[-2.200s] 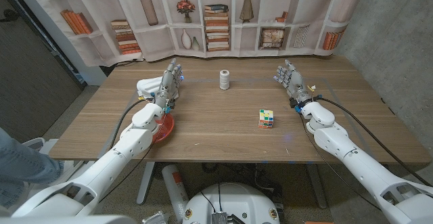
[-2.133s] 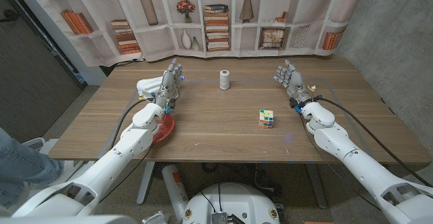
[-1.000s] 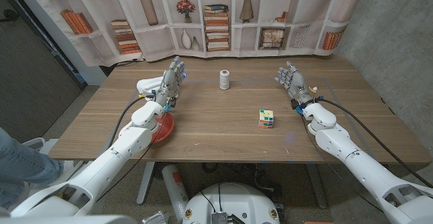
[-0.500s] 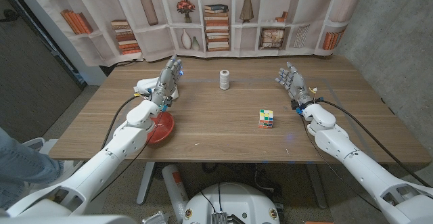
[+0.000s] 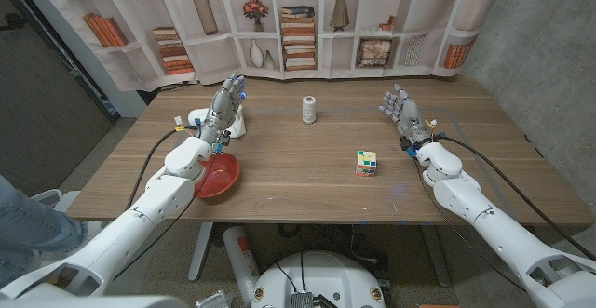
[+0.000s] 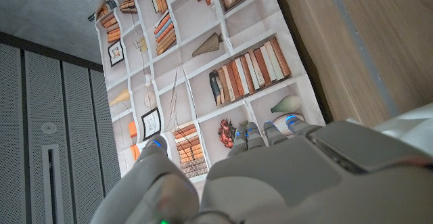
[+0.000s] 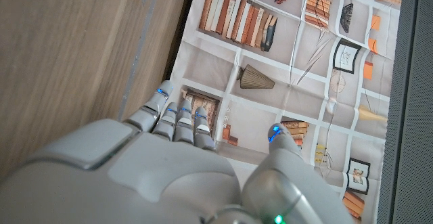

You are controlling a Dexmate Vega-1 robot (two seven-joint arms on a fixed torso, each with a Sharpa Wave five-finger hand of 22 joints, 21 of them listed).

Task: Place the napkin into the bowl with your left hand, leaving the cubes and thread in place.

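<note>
Left hand (image 5: pixel 223 103) over the napkin (image 5: pixel 203 119) (no legible writing anywhere).

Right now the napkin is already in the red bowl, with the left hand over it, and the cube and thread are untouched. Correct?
Not quite. In the head view the napkin lies on the table beyond the bowl, not in it. The left hand is over it; cube and thread stand untouched.

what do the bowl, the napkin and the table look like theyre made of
Bowl: probably plastic; even red colour with a slight sheen, though glazed ceramic is possible. Napkin: soft paper or thin cloth; white, matte and rumpled into a lump beside the left hand. Table: wood or wood-look laminate; brown grain lines run along a smooth, low-gloss top.
</note>
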